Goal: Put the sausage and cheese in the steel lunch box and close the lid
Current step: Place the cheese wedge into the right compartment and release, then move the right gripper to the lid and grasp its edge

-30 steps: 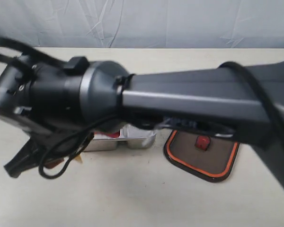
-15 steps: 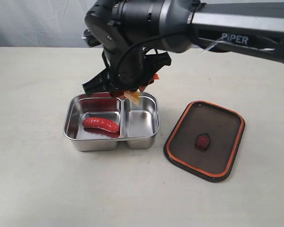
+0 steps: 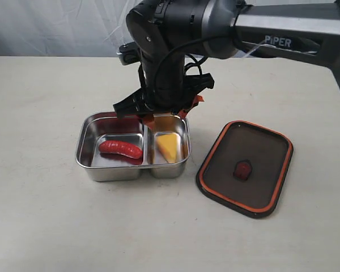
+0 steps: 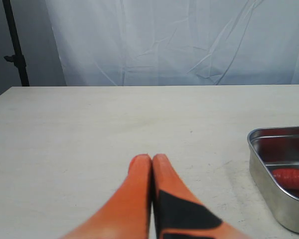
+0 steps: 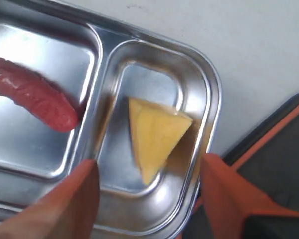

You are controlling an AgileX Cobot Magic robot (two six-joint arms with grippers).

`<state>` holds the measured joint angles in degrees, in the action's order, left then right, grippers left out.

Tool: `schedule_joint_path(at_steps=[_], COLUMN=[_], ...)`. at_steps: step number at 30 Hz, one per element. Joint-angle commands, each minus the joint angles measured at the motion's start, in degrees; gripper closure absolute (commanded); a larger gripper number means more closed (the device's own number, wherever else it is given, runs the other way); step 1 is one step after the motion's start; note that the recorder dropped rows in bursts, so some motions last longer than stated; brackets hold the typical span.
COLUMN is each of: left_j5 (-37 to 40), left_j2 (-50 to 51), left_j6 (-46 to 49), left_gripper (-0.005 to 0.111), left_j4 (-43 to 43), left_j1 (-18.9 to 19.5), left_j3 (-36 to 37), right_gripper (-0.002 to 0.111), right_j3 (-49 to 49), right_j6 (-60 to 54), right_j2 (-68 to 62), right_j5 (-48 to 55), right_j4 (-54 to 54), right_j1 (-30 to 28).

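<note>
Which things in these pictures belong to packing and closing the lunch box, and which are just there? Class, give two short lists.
Belong to the job:
- sausage, in the larger compartment
- cheese, in the smaller compartment
- steel lunch box
- lid, off, lying beside the box

Just there:
- table
- white backdrop cloth
- dark stand

Exterior view: one legible marking, "PIPER" lettering [image 3: 284, 41], pale capitals, printed on dark grey link of right arm [image 3: 314, 22], upper right of view, reading upright along link. Small pale tag just beside word, too small to read. Wrist views: no readable text.
</note>
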<state>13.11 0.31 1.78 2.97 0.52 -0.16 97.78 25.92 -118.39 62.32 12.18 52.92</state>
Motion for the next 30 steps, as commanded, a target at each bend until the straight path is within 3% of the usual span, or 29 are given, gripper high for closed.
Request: schedule_joint_path(at_steps=[1, 7, 13, 21, 30], left_j5=[-0.7, -0.7, -0.7, -0.7, -0.7], left_j2=[-0.31, -0.31, -0.31, -0.31, -0.31], left_j6=[-0.04, -0.04, -0.04, -0.04, -0.04], left_gripper=[0.107, 0.107, 0.107, 0.107, 0.107], left_j4=[0.47, 0.47, 0.61, 0.61, 0.61], left_j1=[-0.15, -0.15, -0.15, -0.15, -0.15], left_j3=[0.16, 0.16, 0.16, 0.16, 0.16], right_gripper=[0.052, 0.052, 0.052, 0.052, 0.052], right_j3=[-0.01, -0.01, -2.49, -17.2, -33.55], right_j6=[-0.57, 1.89, 4.16, 8.67, 14.45], right_j2=[0.79, 3.37, 6.87, 9.16, 9.9], right_j5=[1.96, 7.65, 7.65, 6.47, -4.7], right_j4=[2.81, 5.19, 0.04, -4.29, -3.04], right_j1=[-0.43, -2.95, -10.89, -18.83, -20.3])
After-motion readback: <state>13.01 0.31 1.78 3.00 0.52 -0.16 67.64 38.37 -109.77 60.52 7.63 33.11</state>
